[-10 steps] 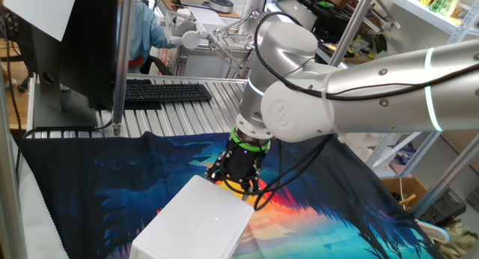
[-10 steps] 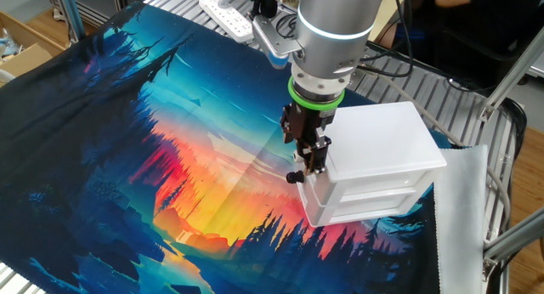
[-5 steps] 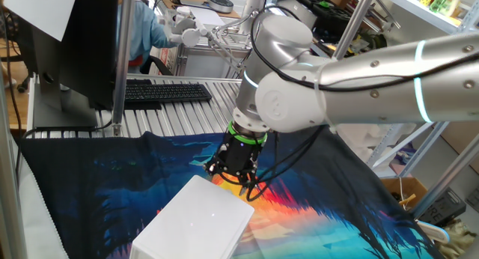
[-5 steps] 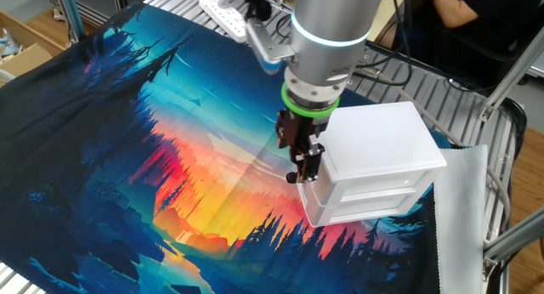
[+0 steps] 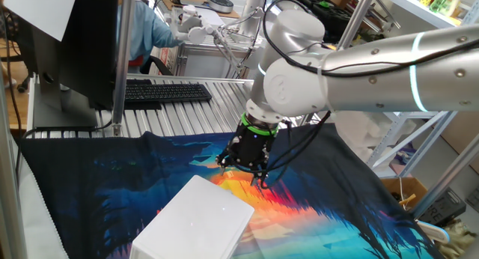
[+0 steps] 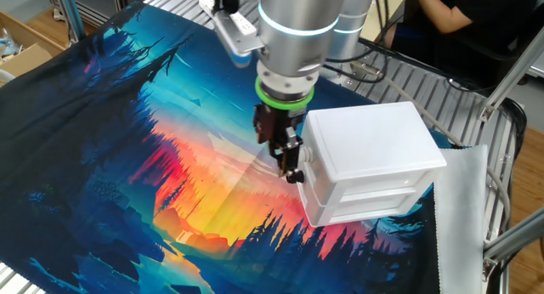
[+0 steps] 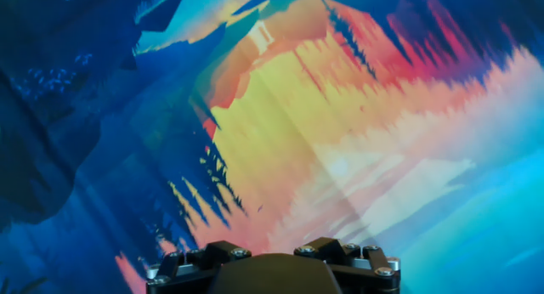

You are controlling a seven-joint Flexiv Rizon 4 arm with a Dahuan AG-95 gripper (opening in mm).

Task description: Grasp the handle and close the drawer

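The white cabinet (image 6: 374, 149) stands on the painted cloth; it also shows in one fixed view (image 5: 198, 225). The drawer (image 6: 308, 182) sits pushed in, its front about flush with the cabinet's left end. A small white knob (image 6: 293, 177), apparently the handle, sticks out from that end. My gripper (image 6: 287, 162) points down just left of the cabinet, its tips right at the knob; in one fixed view the gripper (image 5: 243, 169) hangs beyond the cabinet's far end. The hand view shows only cloth and the gripper base, no fingertips. The jaws are open.
The colourful cloth (image 6: 170, 158) covers the table around the cabinet. A white power strip (image 6: 229, 9) lies at the cloth's far edge. A keyboard (image 5: 161, 92) and monitor stand on the slatted table behind. A person (image 5: 146, 31) sits beyond.
The arm and wrist have swung away from the cabinet, to the left in the other fixed view. The cabinet and drawer have not moved.
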